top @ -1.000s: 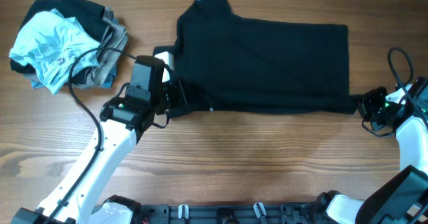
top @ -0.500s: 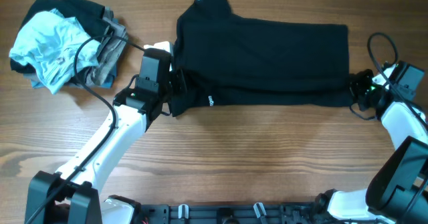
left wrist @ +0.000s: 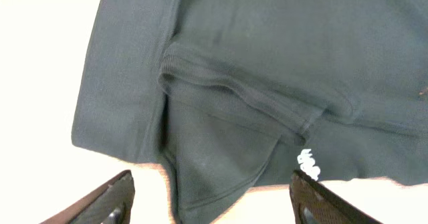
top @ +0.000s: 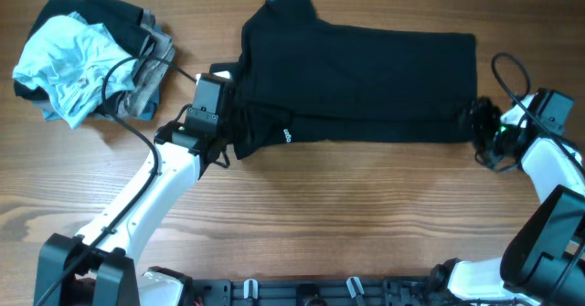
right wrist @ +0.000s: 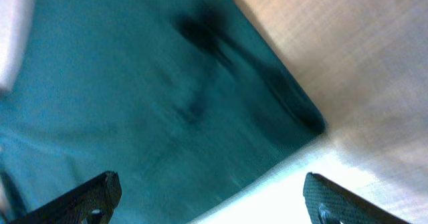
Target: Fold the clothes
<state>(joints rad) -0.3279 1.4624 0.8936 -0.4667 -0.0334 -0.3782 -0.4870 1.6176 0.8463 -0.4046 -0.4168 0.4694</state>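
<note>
Shirt, centre: one lengthwise fold laid, we judge; more remain. Pile, far left: unfolded. Our left gripper, right gripper: both spread, empty.

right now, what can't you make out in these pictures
Overhead: the left gripper merges with the black shirt, so whether it touches the fabric is unclear.
Right wrist: blur smears the shirt's corner, so no fold detail shows.
Left wrist: the white logo is too small to read.
Overhead: the clothes pile is bunched up, hiding how many garments it holds.
</note>
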